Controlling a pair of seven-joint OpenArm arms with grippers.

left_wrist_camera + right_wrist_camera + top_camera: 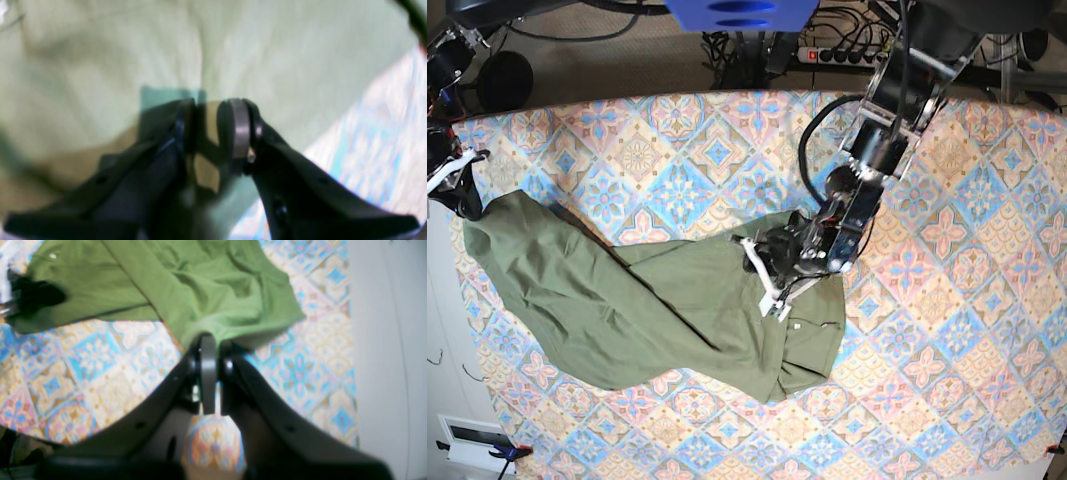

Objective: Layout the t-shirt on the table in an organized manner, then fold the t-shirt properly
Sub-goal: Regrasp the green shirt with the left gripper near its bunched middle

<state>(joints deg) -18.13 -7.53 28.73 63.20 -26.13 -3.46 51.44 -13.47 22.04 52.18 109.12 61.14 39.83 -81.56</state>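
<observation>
The olive-green t-shirt (647, 300) lies crumpled and stretched slantwise across the left half of the table (947, 300), with a small pale label (799, 322) showing near its right end. My right gripper (457, 185) is at the table's left edge, shut on a corner of the t-shirt (206, 290), which bunches at my fingertips in the right wrist view, right gripper (213, 343). My left gripper (772, 275) hovers low over the shirt's right end. In the blurred left wrist view, the left gripper (206, 113) has its jaws a narrow gap apart over the t-shirt (233, 50).
The patterned table (100, 366) stretches wide to the right and front of the shirt. A pale wall (383, 340) stands just past the table edge beside my right gripper. A power strip (842, 55) and cables lie beyond the far edge.
</observation>
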